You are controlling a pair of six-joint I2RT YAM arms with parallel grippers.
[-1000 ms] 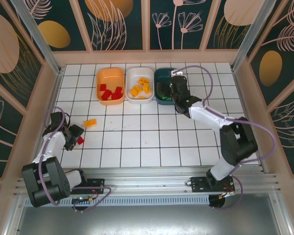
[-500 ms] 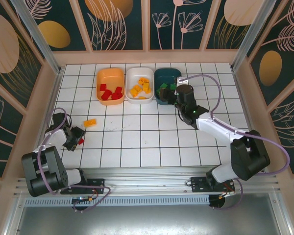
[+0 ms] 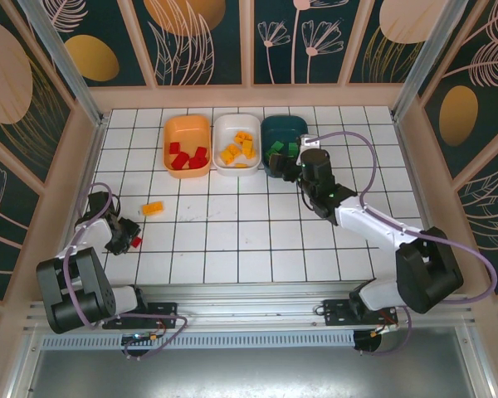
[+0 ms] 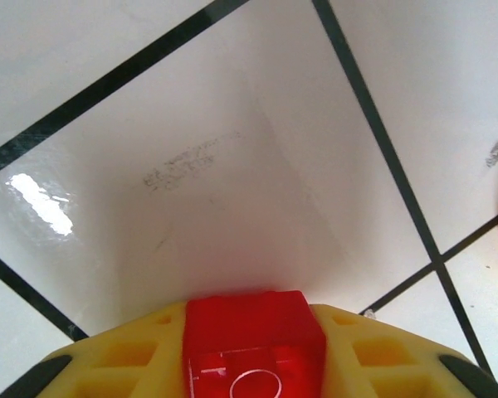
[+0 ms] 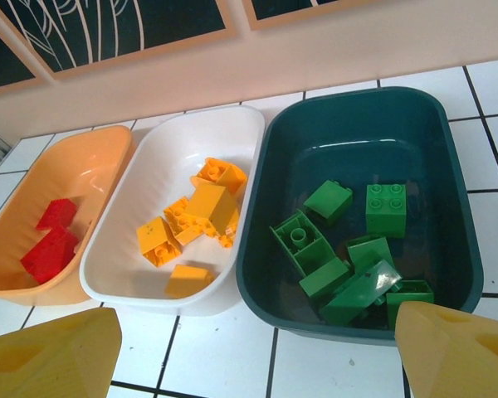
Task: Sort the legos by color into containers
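My left hand (image 3: 129,240) grasps one small red plastic brick (image 4: 253,344).
My right hand (image 3: 289,163) is released, beside the dark teal plastic tray (image 5: 357,137).

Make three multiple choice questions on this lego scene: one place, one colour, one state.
1. Where do the green bricks lie? A orange tray; B white tray; C dark teal tray.
2. What colour brick does the left end effector pinch? A red; B green; C yellow.
3. How does the right end effector stand? A shut on a brick; B open; C shut empty.
Answers: C, every green brick sits in the teal tray; A, a red brick is clamped in it; B, its fingers stand wide apart.
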